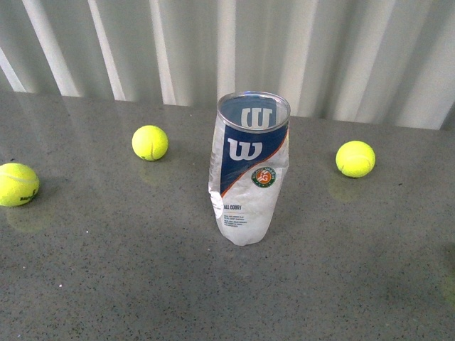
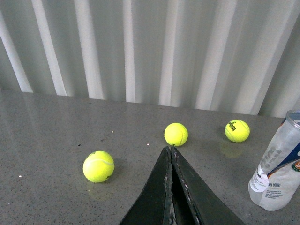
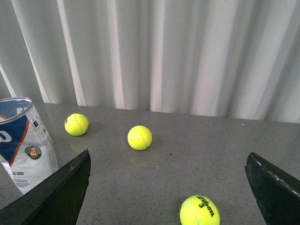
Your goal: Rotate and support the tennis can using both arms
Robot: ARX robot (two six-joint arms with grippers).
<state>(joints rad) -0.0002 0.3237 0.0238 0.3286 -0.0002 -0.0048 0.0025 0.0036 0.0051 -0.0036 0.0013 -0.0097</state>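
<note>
The tennis can stands upright near the middle of the grey table, its open metal rim up, navy Wilson label facing me, its clear body dented. Neither arm shows in the front view. In the left wrist view the can sits at the frame's edge, well off to one side of my left gripper, whose black fingers are pressed together with nothing between them. In the right wrist view the can stands just beyond one finger of my right gripper, which is wide open and empty.
Four yellow-green tennis balls lie on the table: one left of the can, one at the far left edge, one to the right, one at the far right edge. A white pleated curtain closes the back. A ball lies between the right fingers.
</note>
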